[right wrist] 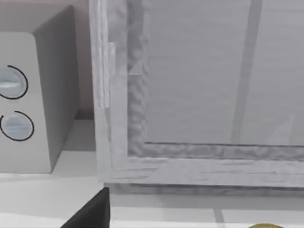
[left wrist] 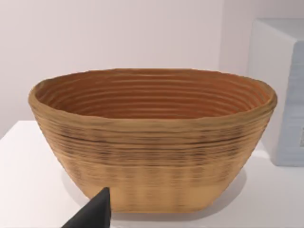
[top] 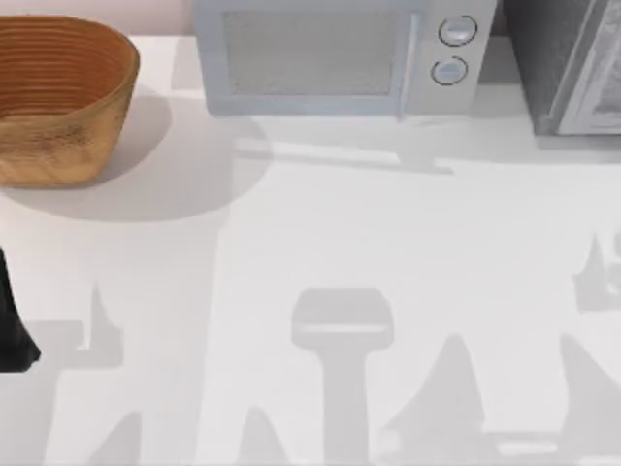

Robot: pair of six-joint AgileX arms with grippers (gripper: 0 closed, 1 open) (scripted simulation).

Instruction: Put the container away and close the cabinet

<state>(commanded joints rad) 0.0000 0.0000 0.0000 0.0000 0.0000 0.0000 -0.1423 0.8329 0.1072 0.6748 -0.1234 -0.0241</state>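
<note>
A woven brown basket (top: 58, 97) stands at the table's back left, and it is the one container I can make out. It is upright and holds nothing, as seen in the left wrist view (left wrist: 152, 142). My left gripper (left wrist: 95, 213) sits a short way in front of it, not touching it. A dark part of the left arm (top: 12, 320) shows at the table's left edge. The grey cabinet (top: 568, 63) stands at the back right. My right gripper (right wrist: 92, 211) faces its framed front panel (right wrist: 204, 95) from close by. I cannot tell whether its door is open.
A grey microwave (top: 335, 53) with two round knobs stands at the back middle, between basket and cabinet; its side shows beside the cabinet (right wrist: 28, 99). A thin yellow sliver (right wrist: 266, 225) peeks in at the right wrist view's edge, unidentifiable. The white tabletop (top: 320, 243) is bare in front.
</note>
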